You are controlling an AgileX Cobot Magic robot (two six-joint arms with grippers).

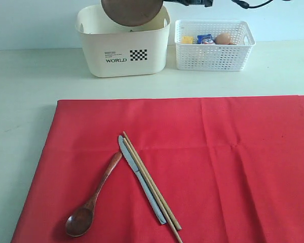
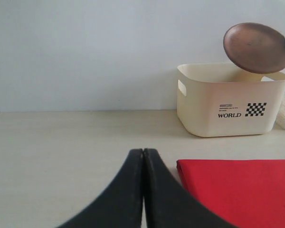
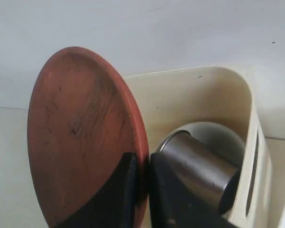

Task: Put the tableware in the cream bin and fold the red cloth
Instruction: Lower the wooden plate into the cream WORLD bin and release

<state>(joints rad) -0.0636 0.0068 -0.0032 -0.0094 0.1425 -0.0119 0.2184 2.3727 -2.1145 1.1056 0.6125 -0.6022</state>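
Spoon (image 1: 91, 200), knife (image 1: 142, 179) and chopsticks (image 1: 152, 185) are laid on cloth (image 1: 233, 167), plate (image 3: 80, 133) is held above bin (image 1: 122, 50) by right gripper (image 3: 142, 161), left gripper (image 2: 143, 154) is closed.

The right gripper (image 3: 142, 167) pinches the rim of the round brown plate (image 3: 80, 133), which stands on edge over the cream bin (image 3: 204, 97). Inside the bin, a steel cup (image 3: 199, 166) lies tipped in the pale green-white bowl (image 3: 221, 135), near a rounded corner.
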